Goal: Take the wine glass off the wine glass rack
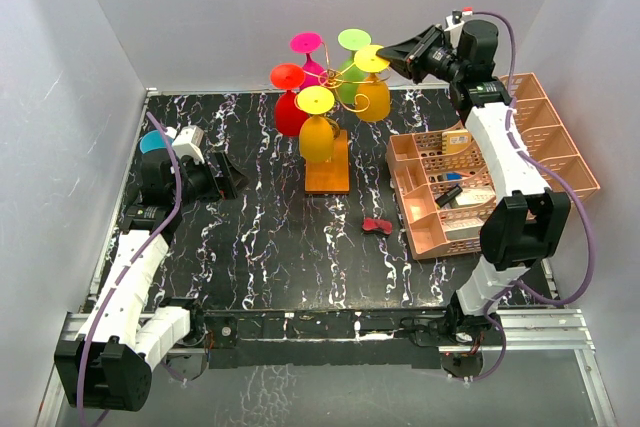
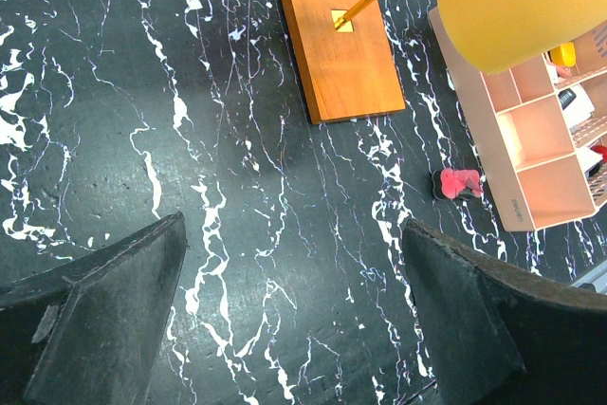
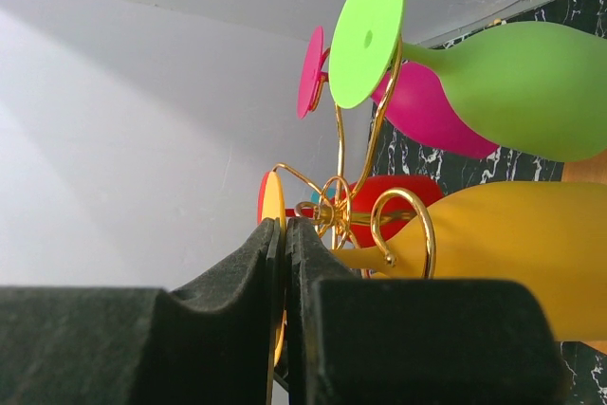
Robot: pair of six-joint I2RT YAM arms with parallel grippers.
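The wine glass rack is a gold wire stand (image 1: 335, 77) on an orange-brown wooden base (image 1: 328, 169). Several coloured glasses hang upside down from it: red (image 1: 290, 112), pink (image 1: 312, 59), green (image 1: 350, 75), and two yellow. My right gripper (image 1: 397, 55) is at the rack's top right, shut on the flat foot disc (image 3: 274, 220) of the back-right yellow wine glass (image 1: 373, 97). Its bowl (image 3: 512, 253) lies beside a gold scroll hook (image 3: 403, 225). My left gripper (image 2: 294, 301) is open and empty, well above the table at the left (image 1: 225, 175).
A peach lattice organiser (image 1: 545, 137) holding small items stands at the right, under my right arm. A small red-pink object (image 1: 377, 226) lies on the black marble table in front of the rack base (image 2: 337, 35). A teal object (image 1: 152, 141) sits behind my left arm.
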